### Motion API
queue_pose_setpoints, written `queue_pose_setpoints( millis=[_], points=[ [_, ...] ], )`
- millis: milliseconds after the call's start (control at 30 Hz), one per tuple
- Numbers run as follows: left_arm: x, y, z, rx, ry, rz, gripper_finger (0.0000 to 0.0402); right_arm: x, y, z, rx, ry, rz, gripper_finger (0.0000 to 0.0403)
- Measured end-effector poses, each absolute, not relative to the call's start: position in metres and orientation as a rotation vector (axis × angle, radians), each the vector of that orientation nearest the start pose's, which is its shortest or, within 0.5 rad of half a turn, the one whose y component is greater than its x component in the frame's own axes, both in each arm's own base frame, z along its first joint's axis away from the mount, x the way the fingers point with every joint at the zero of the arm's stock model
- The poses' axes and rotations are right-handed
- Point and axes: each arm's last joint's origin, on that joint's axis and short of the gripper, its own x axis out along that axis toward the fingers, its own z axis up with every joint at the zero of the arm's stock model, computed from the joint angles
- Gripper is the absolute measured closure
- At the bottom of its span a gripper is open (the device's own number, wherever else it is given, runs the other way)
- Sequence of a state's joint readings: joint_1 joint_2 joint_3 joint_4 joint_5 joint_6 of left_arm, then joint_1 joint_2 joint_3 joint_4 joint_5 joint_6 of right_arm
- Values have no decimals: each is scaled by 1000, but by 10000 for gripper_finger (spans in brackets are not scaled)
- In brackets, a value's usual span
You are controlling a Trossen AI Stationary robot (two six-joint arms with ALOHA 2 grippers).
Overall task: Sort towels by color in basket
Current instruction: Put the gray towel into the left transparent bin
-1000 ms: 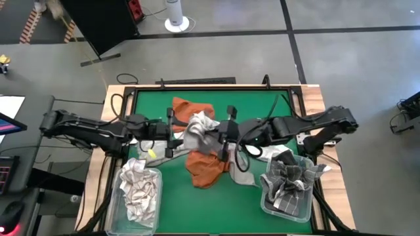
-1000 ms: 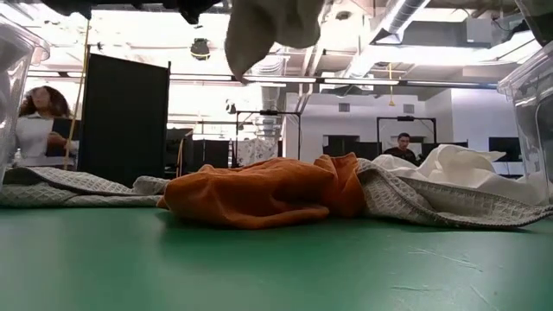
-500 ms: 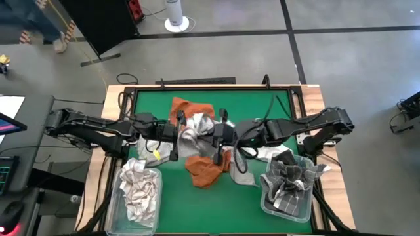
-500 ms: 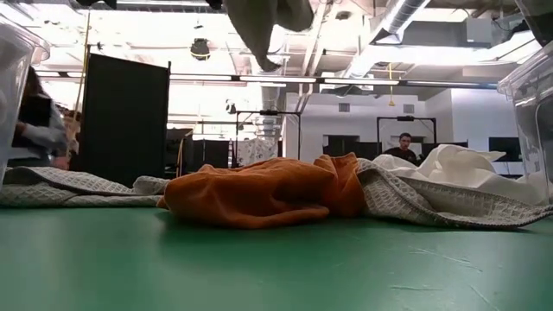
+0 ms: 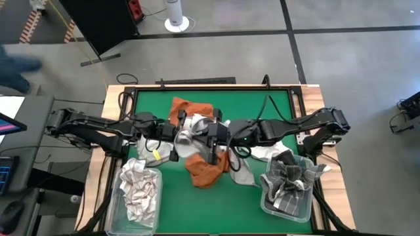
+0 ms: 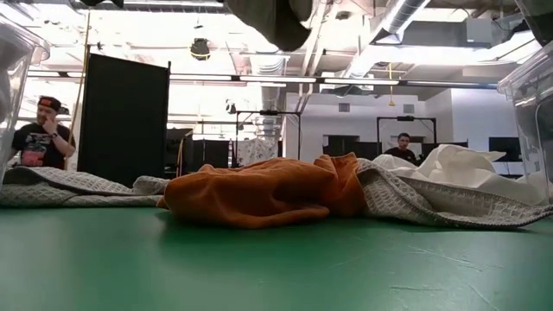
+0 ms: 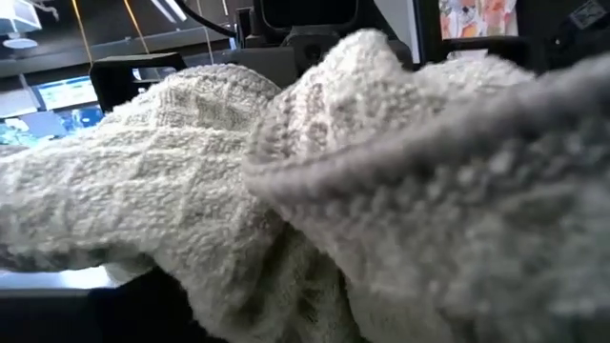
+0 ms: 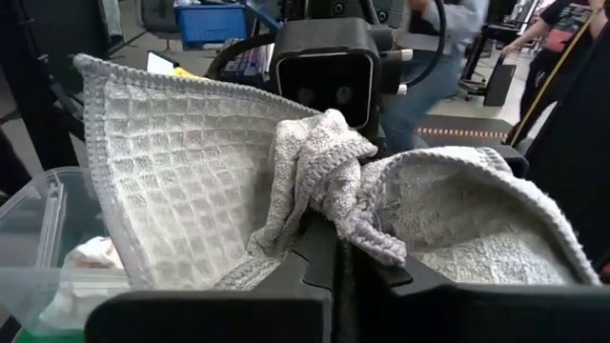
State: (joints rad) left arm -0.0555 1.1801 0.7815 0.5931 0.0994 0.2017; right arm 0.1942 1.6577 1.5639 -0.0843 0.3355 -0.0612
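A light grey waffle-weave towel (image 5: 193, 131) hangs in the air over the middle of the table, between my two grippers. My right gripper (image 8: 334, 243) is shut on it. My left gripper (image 5: 177, 136) faces it from the table's left, right up against the cloth, which fills the left wrist view (image 7: 305, 171). The towel's lower end (image 6: 276, 17) hangs well above the table. Below lie a rust orange towel (image 5: 203, 167), a grey one (image 5: 243, 172) and a second orange one (image 5: 190, 108). My right gripper pinches a bunched fold of the grey towel (image 8: 329, 205) between its two fingers. It comes in about level from the table's right. The towel is lifted clear of the table, and its cloth spreads out to both sides and over toward the left gripper.
A clear bin (image 5: 139, 196) with light towels stands at the near left. A second bin (image 5: 287, 187) holds dark checked towels at the near right. A white towel (image 5: 147, 145) lies under my right arm. People (image 6: 43, 138) are in the room beyond the table.
The two grippers have come closer together over the table's middle, the right one going toward the left edge and the left one toward the right. The towel between them has bunched up, and its hanging end has risen.
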Motion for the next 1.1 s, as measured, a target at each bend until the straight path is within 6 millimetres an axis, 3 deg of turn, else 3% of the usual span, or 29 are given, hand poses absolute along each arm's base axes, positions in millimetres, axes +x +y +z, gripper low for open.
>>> queue_pose_setpoints(
  millis=[200, 400, 600, 700, 933, 1100],
  points=[
    [263, -18, 326, 213, -206, -134, 243, 380, 70, 388, -99, 164, -125, 344],
    [263, -17, 325, 223, -194, -130, 371, 379, 73, 388, -103, 164, -116, 278],
    [259, -17, 325, 220, -158, -132, 372, 360, 80, 402, -104, 168, -90, 192],
    [246, -16, 328, 221, -98, -137, 372, 341, 81, 414, -107, 183, -99, 163],
    [189, -14, 344, 152, 250, -175, 372, 285, 80, 431, -65, 300, -231, 155],
    [164, -20, 345, 11, 432, -285, 366, 271, 74, 422, -4, 420, -323, 158]
  ],
)
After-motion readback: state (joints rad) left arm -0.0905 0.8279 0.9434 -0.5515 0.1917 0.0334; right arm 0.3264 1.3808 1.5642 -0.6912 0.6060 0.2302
